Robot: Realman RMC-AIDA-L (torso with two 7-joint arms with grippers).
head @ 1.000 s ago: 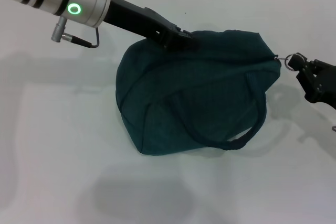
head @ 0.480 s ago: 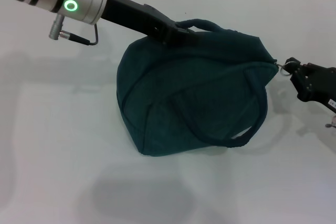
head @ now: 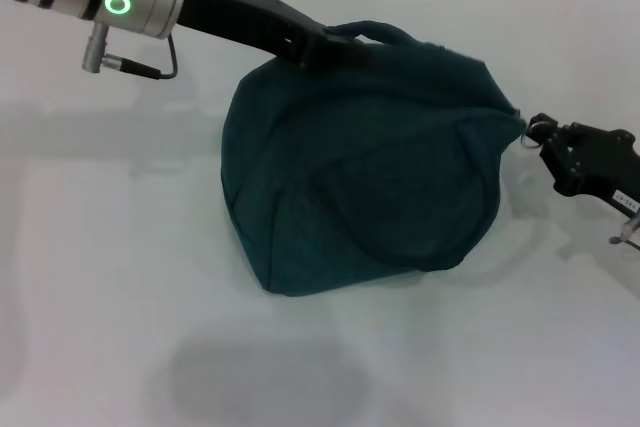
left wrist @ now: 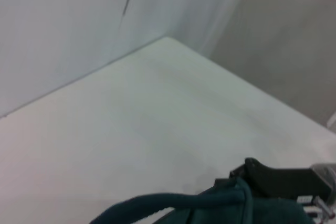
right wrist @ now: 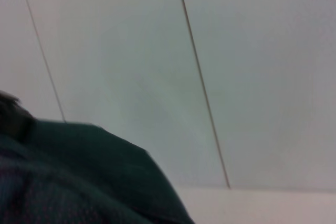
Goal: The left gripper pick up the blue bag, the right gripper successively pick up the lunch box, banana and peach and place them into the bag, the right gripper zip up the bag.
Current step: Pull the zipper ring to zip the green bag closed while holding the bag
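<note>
I see one blue bag (head: 370, 167) on the white table (head: 110, 277), a single dark teal heap with its top closed over, so nothing of its inside shows. Two loop handles are visible: one lies draped across the front face of the bag, the other rises at the far top edge.

My left gripper (head: 335, 42) reaches in from the upper left and is clamped on the bag's top edge beside that far handle (head: 375, 29), holding the top of the bag up. In the left wrist view the same handle (left wrist: 173, 203) runs as a teal cord across the lower edge, with the right gripper (left wrist: 281, 181) showing beyond it.

My right gripper (head: 548, 142) sits at the bag's right-hand corner, its tips narrow and pinched on the one ring zipper pull (head: 540, 129), which stands just off the fabric. The right wrist view shows only a fold of the bag (right wrist: 79, 177) against the pale wall.
</note>
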